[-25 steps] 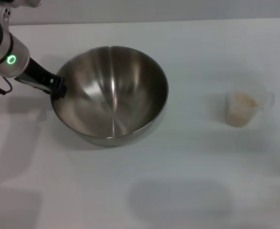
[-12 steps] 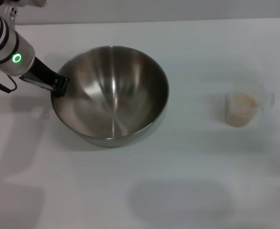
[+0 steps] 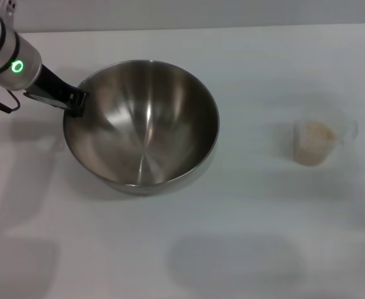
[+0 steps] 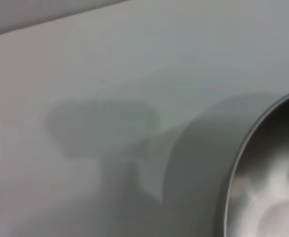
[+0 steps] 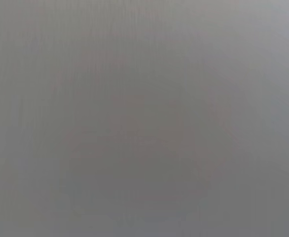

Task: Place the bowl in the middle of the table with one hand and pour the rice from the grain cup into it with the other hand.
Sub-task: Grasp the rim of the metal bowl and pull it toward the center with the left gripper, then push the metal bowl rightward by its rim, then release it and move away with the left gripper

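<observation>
**Bowl gripped at its rim, cup waiting on the other side**

The bowl (image 3: 142, 124), by far the biggest thing here, sits on the white desk (image 3: 245, 249) somewhat left of the middle, and looks slightly tilted. Its steel inside is empty.

The left hand (image 3: 78, 103) reaches in from the far left corner and meets the bowl at the left part of the rim. Its black fingers appear closed over the rim edge, so I judge it has hold of the bowl, though the contact is small in the head view. The left wrist view shows only the curved rim and the desk beside it.

The grain cup (image 3: 319, 142) stands upright well apart to the right of the bowl, with the rice (image 3: 318, 133) filling much of it and nothing touching it.

The right hand is not seen in any view; its wrist camera shows only a blank grey surface, so its state cannot be told.

The cup lies on the right arm's side, far from the left hand, so the pour likely falls to the right arm once the bowl rests nearer the middle.
</observation>
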Tool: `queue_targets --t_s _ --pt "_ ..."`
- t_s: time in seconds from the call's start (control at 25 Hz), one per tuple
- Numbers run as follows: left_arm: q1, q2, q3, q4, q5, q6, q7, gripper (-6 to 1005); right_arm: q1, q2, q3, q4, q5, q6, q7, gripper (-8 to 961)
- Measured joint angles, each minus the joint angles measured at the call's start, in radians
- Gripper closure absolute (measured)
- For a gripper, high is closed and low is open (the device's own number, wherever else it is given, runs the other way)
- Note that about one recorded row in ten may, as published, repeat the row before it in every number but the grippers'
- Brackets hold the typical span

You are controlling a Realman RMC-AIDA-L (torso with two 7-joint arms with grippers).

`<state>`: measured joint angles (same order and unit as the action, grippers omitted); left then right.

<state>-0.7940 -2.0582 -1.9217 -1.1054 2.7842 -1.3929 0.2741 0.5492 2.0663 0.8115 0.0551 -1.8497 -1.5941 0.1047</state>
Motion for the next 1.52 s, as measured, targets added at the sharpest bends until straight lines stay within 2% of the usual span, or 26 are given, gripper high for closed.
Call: queue_targets --t_s 0.08,0.12,0.52,0.72,0.92,1.12,1.52 --pt "-0.004 0.000 -0.030 0.001 -0.005 -0.004 0.014 930 0.000 0.000 -0.001 0.000 0.000 0.000 0.000 321" --pt "-0.008 0.000 -0.072 0.001 -0.013 -0.010 0.038 934 0.000 0.000 -0.001 0.000 0.000 0.000 0.000 321" --pt "-0.032 0.010 -0.161 0.002 -0.090 -0.042 0.099 955 0.000 0.000 0.000 0.000 0.000 0.000 0.000 322" --pt "-0.046 0.017 -0.173 0.003 -0.133 -0.052 0.112 953 0.000 0.000 0.000 0.000 0.000 0.000 0.000 322" --pt "-0.069 0.015 -0.176 0.013 -0.171 -0.051 0.118 953 0.000 0.000 0.000 0.000 0.000 0.000 0.001 322" --pt "-0.111 0.001 -0.169 0.098 -0.181 0.003 0.118 952 0.000 0.000 0.000 0.000 -0.001 0.000 0.004 322" --pt "-0.166 -0.005 -0.164 0.230 -0.219 0.077 0.141 949 0.000 0.000 -0.004 0.000 -0.002 0.000 0.005 321"
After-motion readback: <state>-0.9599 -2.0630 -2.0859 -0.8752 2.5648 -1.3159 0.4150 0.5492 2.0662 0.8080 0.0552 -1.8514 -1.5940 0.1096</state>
